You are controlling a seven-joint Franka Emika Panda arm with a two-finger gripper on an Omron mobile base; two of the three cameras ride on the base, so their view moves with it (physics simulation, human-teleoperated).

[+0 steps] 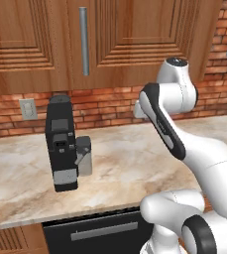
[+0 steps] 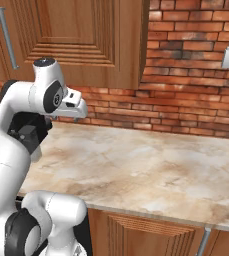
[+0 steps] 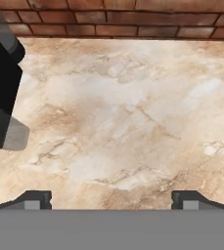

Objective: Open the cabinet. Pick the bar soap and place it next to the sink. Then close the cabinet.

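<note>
1. The cabinet point(image 1: 135, 39) hangs on the wall above the counter point(image 1: 130, 163), and its door is shut. The bar soap must be inside, so I cannot see it yet.

2. The door has a long silver handle point(image 1: 84, 40). It stands straight up and down. In the right base view the same handle point(image 2: 7, 37) sits far up in the left corner.

3. The gripper point(image 3: 111, 197) looks down at the counter. Its two dark tips are spread wide apart, one at each side of the hand view, and nothing is between them.

4. The hand is well above the counter, near the top of the black coffee machine point(image 1: 61, 144). (The machine's dark side point(image 3: 1, 93) shows at the left of the hand view.)

5. This is what counts for the next move: the handle is up high and toward the wall, and the hand points down. I think the arm must lift a lot and tip the hand to face the door.

6. I think the tips should end up one on each side of the bar, left and right, so they can pinch across it. Along the bar they would not fit around it.

7. There is only one arm, so it must do this job alone. The task looks like it is at its very start, with the door not yet opened.
</note>
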